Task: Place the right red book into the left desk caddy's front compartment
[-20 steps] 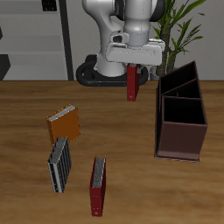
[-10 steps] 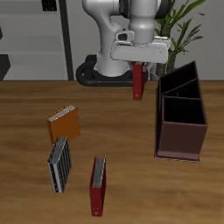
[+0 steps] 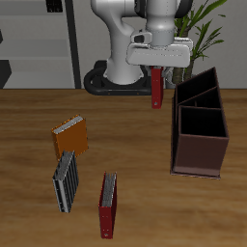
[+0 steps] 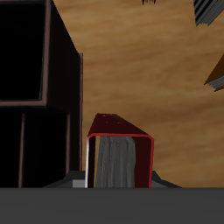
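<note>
Nearest the table's front edge a long, thin dark-red book stands on edge on the wooden table, with a grey striped book just beside it and an orange book a little farther back. None of these belongs to the job, and they lie well apart from the arm's path, so they should not get in the way.

Farther back and off to one side sits the left desk caddy, a dark brown open-topped box with a partition across it. Its open top is why the book comes in from above and not from the side.

The right red book hangs in the air near the caddy's back end, above the table and not yet over either compartment. It is held upright with its long side vertical, most likely so that it can slip down between the thin walls. The gripper is clamped on the book's upper end. In the wrist view the red book shows its pale page edges facing the camera, and the caddy lies just beside it.

The front compartment is nearer the table's front edge, so the book probably needs to travel across and forward before it goes down. A potted plant stands behind the caddy.
</note>
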Controlling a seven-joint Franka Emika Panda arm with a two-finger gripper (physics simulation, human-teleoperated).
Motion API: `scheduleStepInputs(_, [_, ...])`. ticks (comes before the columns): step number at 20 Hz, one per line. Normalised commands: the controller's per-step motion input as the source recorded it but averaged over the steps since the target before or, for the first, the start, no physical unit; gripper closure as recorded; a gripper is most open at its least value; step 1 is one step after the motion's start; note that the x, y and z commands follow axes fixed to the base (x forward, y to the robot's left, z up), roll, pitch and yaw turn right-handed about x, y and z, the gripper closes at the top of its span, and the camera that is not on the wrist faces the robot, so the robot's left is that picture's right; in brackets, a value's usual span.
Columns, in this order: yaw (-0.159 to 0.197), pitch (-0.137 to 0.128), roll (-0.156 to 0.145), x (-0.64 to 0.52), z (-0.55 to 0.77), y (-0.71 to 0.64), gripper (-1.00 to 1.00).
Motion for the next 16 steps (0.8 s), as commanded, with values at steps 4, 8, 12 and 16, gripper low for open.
scheduleStepInputs(4, [-0.005, 0.012, 0.012, -0.1, 0.05, 0.05, 1.0])
scheduleStepInputs(8, [0.008, 0.011, 0.013, -0.09, 0.01, 0.08, 1.0])
scheduleStepInputs(12, [-0.002, 0.012, 0.02, 0.02, -0.03, 0.14, 1.0])
scheduleStepInputs(16, [0.018, -0.003, 0.018, 0.03, 0.03, 0.1, 1.0])
